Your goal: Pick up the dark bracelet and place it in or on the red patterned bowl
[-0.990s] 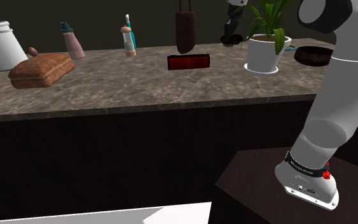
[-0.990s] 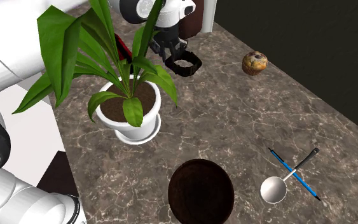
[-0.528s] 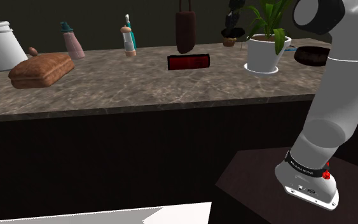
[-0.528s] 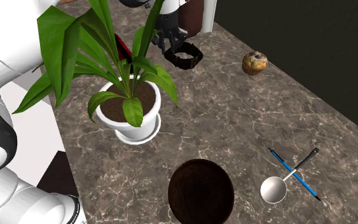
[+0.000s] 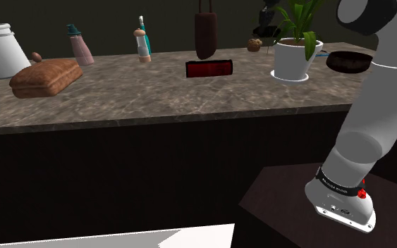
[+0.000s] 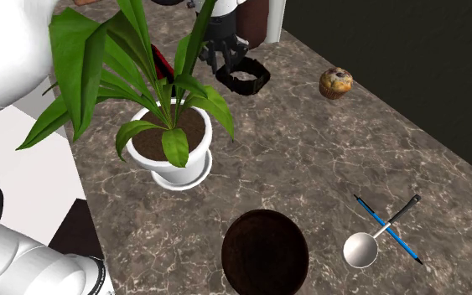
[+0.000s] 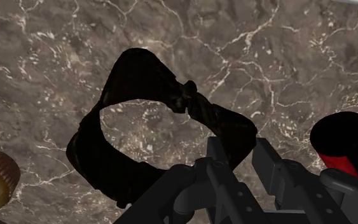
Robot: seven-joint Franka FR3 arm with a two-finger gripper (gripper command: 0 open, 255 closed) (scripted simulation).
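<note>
while the plant (image 6: 175, 147) hides part of it with leaves, the gripper (image 6: 223, 60) is clamped on the bracelet (image 6: 244, 77), which seems to hang clear of the counter (image 6: 309, 151) just beside the plant. so the pick looks done; the carry and the drop remain. the bowl (image 6: 265, 251) sits well apart from the bracelet, empty. its pattern is too dim to read, and where the gripper pinches the bracelet is hard to make out.
</note>
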